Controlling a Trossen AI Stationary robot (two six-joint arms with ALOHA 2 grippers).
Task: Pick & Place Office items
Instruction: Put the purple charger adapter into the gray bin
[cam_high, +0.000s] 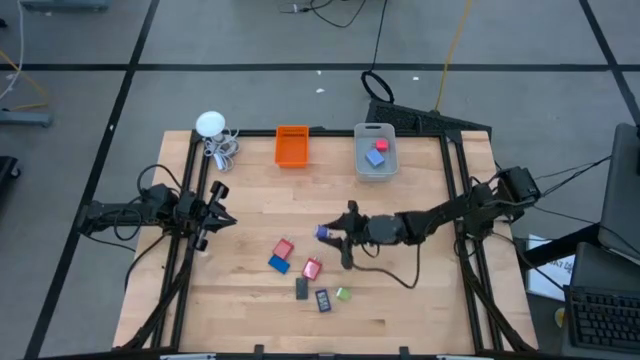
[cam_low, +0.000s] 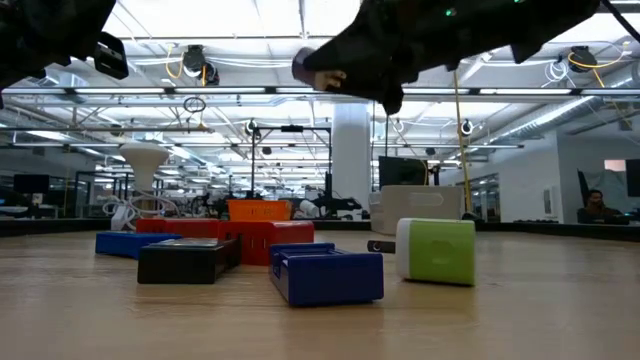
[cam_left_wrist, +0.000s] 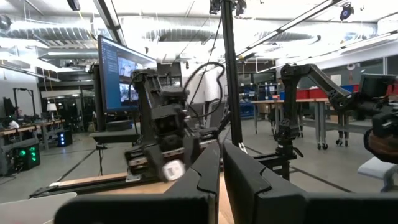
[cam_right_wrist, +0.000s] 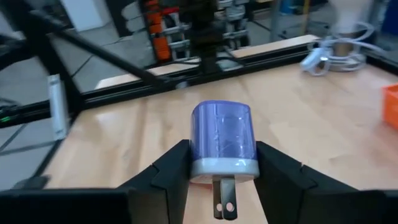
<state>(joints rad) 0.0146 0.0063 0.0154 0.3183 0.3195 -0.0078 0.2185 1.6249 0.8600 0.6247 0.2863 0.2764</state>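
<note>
My right gripper (cam_high: 325, 233) hangs over the middle of the table, shut on a small lavender-blue plug block (cam_right_wrist: 222, 140) with two metal prongs. Below and in front of it lie loose office items: a red block (cam_high: 283, 248), a blue one (cam_high: 278, 264), a pink one (cam_high: 311, 268), a dark grey flat piece (cam_high: 302, 289), a dark rectangle (cam_high: 323, 300) and a green bit (cam_high: 343, 293), all flat on the wood. My left gripper (cam_high: 228, 221) waits shut at the table's left side, above the table. My right gripper pinches the plug block by its two opposite sides (cam_right_wrist: 194, 149) between its two fingers. The fingers reach nearly level from the table's right. The block is lifted clear of the table, and its prongs (cam_right_wrist: 225, 199) point back toward the wrist.
A clear grey bin (cam_high: 375, 163) with a red and a blue block inside stands at the far edge. An orange bin (cam_high: 292, 146) stands to its left. A white round gadget (cam_high: 210, 124) with coiled cable sits at the far left corner. Dark frame rails run along both table sides.
</note>
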